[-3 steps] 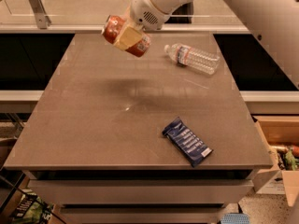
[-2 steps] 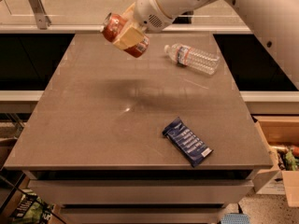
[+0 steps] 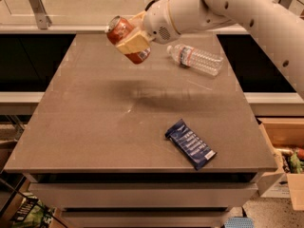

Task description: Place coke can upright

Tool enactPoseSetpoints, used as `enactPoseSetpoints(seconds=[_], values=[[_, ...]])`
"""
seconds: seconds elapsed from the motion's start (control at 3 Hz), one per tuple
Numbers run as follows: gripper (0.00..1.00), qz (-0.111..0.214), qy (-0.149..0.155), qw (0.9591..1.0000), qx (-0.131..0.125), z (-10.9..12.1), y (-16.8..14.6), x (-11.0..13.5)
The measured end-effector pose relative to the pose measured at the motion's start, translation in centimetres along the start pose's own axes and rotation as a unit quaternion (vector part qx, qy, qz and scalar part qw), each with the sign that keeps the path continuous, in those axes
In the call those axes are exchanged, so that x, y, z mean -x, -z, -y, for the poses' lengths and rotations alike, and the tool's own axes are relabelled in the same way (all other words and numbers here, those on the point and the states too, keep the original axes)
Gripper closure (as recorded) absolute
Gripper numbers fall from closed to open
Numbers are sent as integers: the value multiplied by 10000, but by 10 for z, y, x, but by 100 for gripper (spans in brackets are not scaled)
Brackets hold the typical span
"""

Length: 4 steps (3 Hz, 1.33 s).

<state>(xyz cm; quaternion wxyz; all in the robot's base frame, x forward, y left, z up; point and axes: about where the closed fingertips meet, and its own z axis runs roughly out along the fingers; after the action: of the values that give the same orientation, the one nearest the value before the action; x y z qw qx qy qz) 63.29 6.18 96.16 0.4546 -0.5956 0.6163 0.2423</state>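
Note:
The coke can (image 3: 122, 32) is orange-red with a silver top end. It is tilted, with its top up and to the left, and held in the air above the far left part of the grey table (image 3: 95, 127). My gripper (image 3: 132, 42) is shut on the coke can, with a tan finger pad (image 3: 134, 42) across its middle. The white arm reaches in from the upper right.
A clear plastic water bottle (image 3: 195, 58) with a red-and-white label lies on its side at the far right of the table. A dark blue snack bar wrapper (image 3: 190, 143) lies near the front right. A cardboard box (image 3: 289, 165) stands on the floor to the right.
The arm has swung the can slightly and rotated it, so the silver top faces more up and less to the left. The can stays in the air over the same far left area.

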Motion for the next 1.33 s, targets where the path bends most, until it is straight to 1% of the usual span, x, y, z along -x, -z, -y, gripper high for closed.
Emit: enactPoseSetpoints(seconds=[0.33,0.67,1.0,1.33], values=[[100,361,-262,9990,26,-3,-7,-11],[100,638,-494,9967,84,-5,-15,-19],[100,863,-665,9939,139,-4,-23,-26],[100,1158,-831,9896,210,0,-35,-36]])
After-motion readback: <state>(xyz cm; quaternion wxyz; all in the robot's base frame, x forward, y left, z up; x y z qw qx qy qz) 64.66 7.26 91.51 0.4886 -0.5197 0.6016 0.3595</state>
